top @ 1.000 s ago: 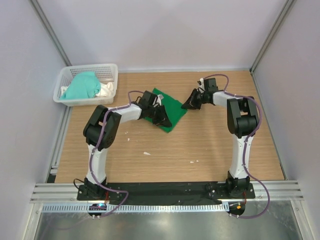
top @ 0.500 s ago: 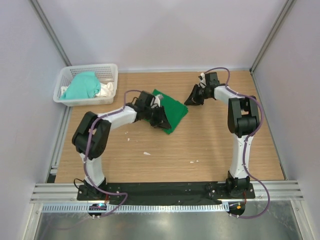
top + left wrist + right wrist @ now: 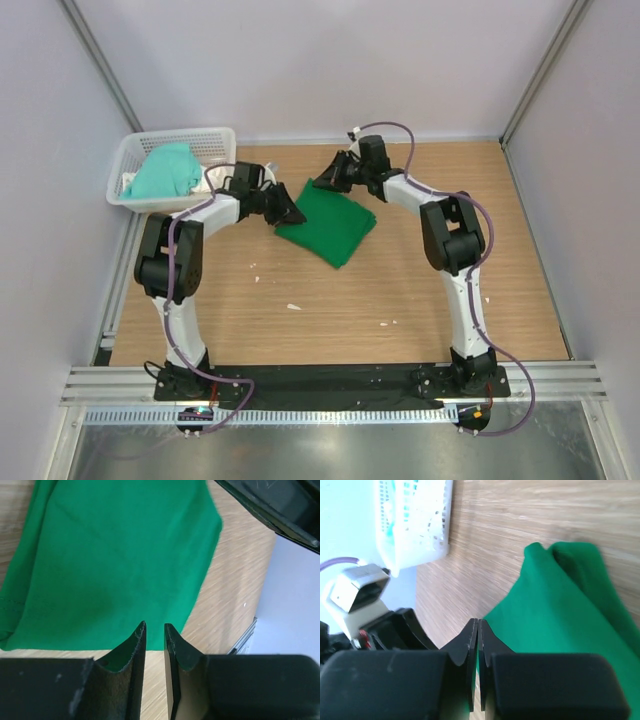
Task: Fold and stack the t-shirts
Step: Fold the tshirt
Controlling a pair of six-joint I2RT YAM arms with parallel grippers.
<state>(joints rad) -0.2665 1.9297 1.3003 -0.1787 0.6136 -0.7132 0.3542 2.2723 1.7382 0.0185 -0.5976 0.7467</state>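
A deep green t-shirt lies folded into a rough square on the wooden table. A paler mint t-shirt sits bunched in the white basket. My left gripper hovers just off the green shirt's left edge; in the left wrist view its fingers stand a narrow gap apart with nothing between them, and the green t-shirt lies ahead. My right gripper is at the shirt's far left corner. In the right wrist view the right gripper has its tips together at the edge of the green t-shirt.
The white lattice basket stands at the table's back left corner, with white cloth in it beside the mint shirt. The same basket shows in the right wrist view. Grey walls close in the table on three sides. The two grippers are close together.
The left gripper has pulled back off the green shirt toward the basket. The right arm has swung left to the shirt's far corner. The shirt now lies more exposed.
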